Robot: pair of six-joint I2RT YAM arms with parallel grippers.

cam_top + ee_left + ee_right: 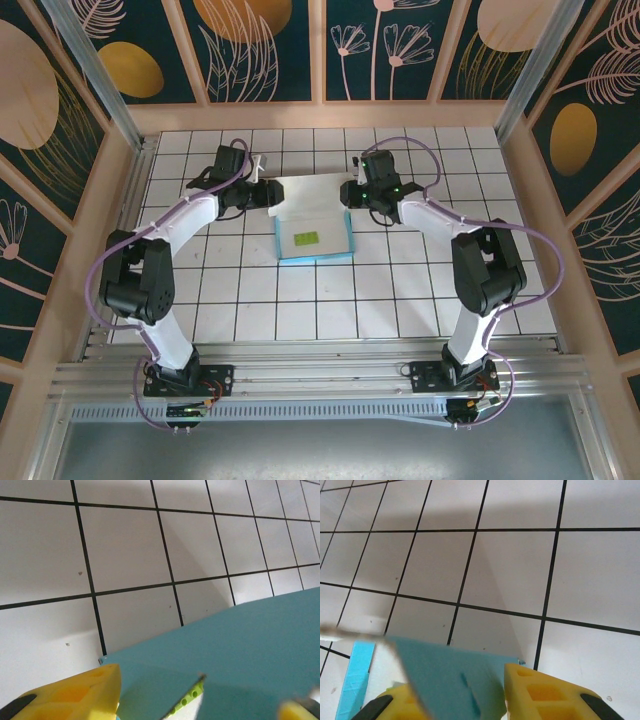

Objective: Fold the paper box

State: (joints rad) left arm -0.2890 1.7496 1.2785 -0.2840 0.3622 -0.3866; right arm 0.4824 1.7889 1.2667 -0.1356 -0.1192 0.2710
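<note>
Card this thin is light, springy and easily creased, so I'd hold its flap by the corners. My left gripper stands half open astride the raised flap of the white-and-turquoise paper box at centre frame. My right gripper, narrower, straddles the opposite corner; whether it pinches I cannot tell.

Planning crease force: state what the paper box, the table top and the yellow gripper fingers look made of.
Paper box: thin card, matte turquoise one face, white the other; flaps stand as flat sheets. Table top: smooth white surface with black grid lines, tile or printed board, unclear. Yellow fingers: probably moulded plastic, with hollow pockets.
</note>
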